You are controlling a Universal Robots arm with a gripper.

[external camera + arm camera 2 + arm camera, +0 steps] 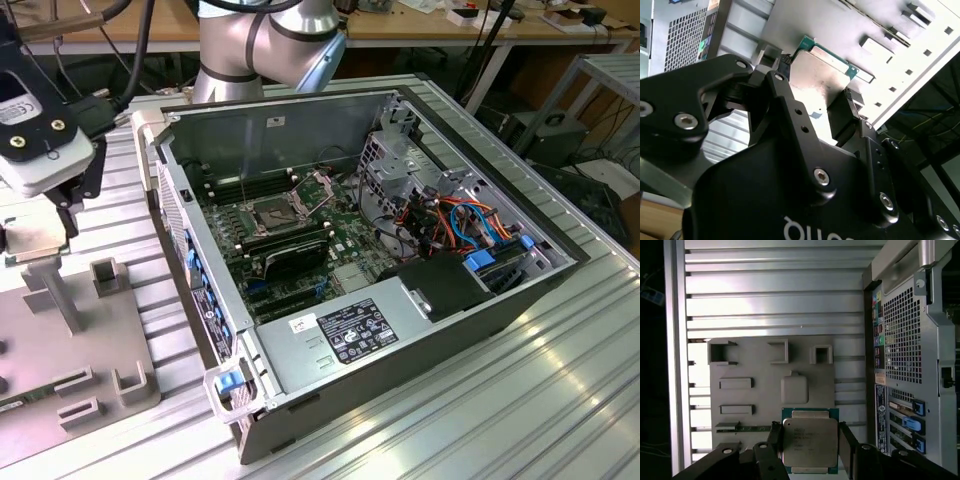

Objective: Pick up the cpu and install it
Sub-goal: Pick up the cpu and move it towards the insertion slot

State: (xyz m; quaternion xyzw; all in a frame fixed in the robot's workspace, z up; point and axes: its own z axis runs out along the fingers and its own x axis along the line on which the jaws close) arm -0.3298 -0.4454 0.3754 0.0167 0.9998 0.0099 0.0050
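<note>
In the exterior view the gripper [42, 228] sits at the exterior view's left edge, in the upper part of the frame. It is partly cut off, and its fingers are visible below a white housing [40, 150] on the wrist. The cpu [30, 240] appears there as a pale flat square just under it, above a post of the grey fixture plate [95, 335] on the ribbed bench [480, 400]. The first wrist view makes the hold plain: two black fingers [846, 442] press on opposite edges of the cpu, clamped onto it, silver lid towards the camera. The plate's rounded square pad [794, 388] lies past the chip. In the second wrist view the gripper's black body covers much of the cpu. The open computer case [400, 280] and its dark socket [280, 212] fill the exterior view's centre, well apart from the cpu.
</note>
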